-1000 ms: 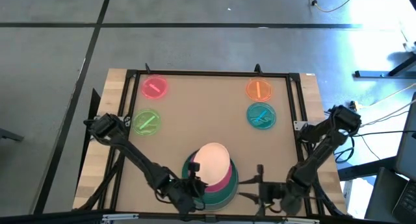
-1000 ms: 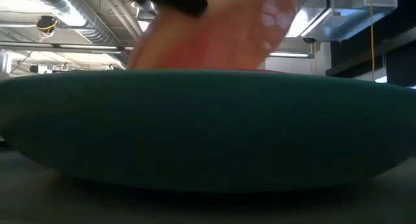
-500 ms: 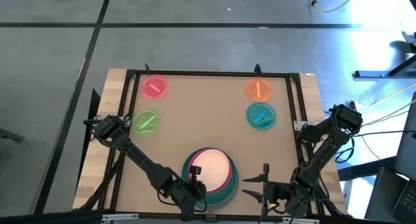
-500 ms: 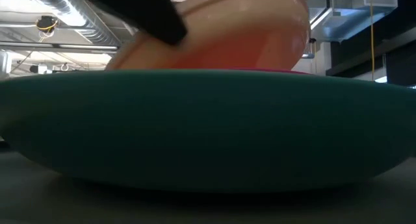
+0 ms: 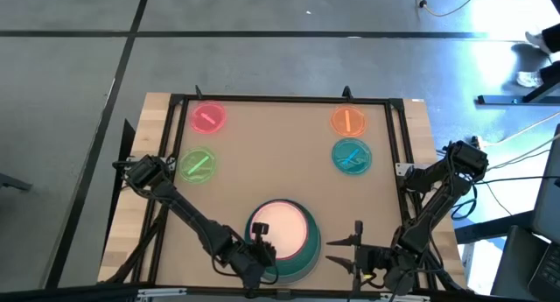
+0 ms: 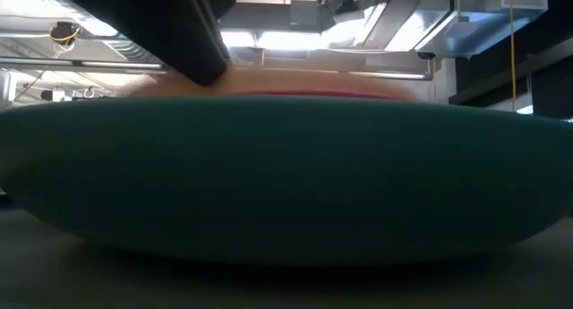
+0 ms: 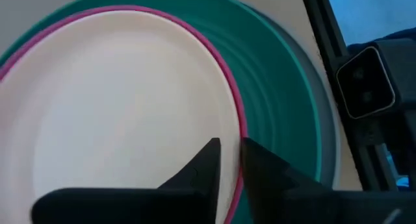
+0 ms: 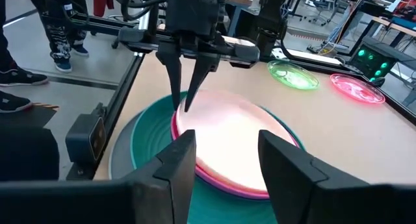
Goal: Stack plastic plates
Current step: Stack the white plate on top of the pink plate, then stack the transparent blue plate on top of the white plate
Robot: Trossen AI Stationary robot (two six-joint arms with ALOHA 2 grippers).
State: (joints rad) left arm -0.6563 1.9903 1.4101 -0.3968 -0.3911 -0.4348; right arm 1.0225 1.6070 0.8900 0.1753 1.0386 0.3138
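Observation:
A stack sits at the table's near edge: the cream-white plate lies on a magenta plate, in a teal plate, over a grey one. The navy plate is hidden. My left gripper is at the stack's near-left rim, opening around the cream plate's edge. My right gripper hangs open just right of the stack, touching nothing. My left gripper is releasing the cream-white plate's rim on its near-left side from between its two fingers. The fingers come from above, pointing down, one inside the rim and one outside. The plate lies nearly flat on the magenta plate.
Small translucent plates lie apart on the table: pink far left, green below it, orange far right, blue below that. A black frame borders the table. People's legs show beyond it.
My left gripper has moved down, lowering the cream-white plate. A second ago the plate stood tilted, its near side raised above the stack; now it lies nearly flat on the magenta plate.

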